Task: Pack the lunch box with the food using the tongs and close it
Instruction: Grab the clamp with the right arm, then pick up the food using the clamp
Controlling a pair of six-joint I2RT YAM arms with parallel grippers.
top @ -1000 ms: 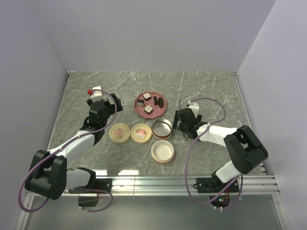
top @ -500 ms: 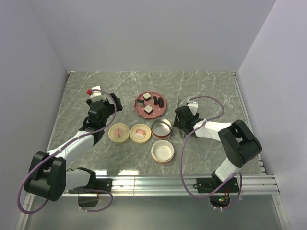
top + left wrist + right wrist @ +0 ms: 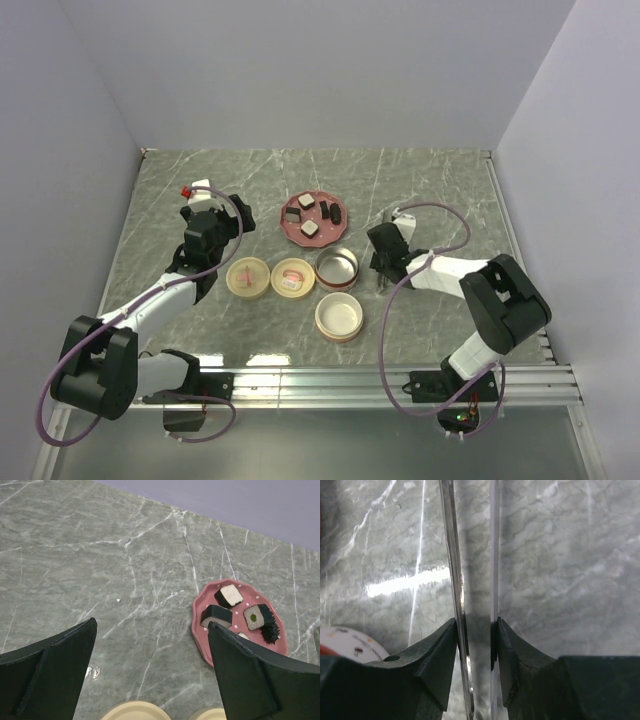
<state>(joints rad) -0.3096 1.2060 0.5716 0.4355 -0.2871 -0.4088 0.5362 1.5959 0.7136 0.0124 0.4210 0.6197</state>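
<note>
Closing fast over the past second, the right end effector [image 3: 476,625] now pinches the tongs [image 3: 454,555] down at the bench [image 3: 450,190], its two pads touching the outer faces of the silvery arms. The grasp looks made, so lifting the tool is the likely next step.

At far left, the left end effector [image 3: 152,625] hangs spread fully wide above bare stone, holding nothing. Two cream lids [image 3: 250,278] lie side by side, knobs up. Behind them, the pink plate [image 3: 198,630] carries all five pieces of food [image 3: 252,617]. A steel-lined tin [image 3: 338,262] and a cream-lined tin [image 3: 339,312], seemingly the lunch box's tiers, stand uncovered and appear empty. Packing has not begun.
</note>
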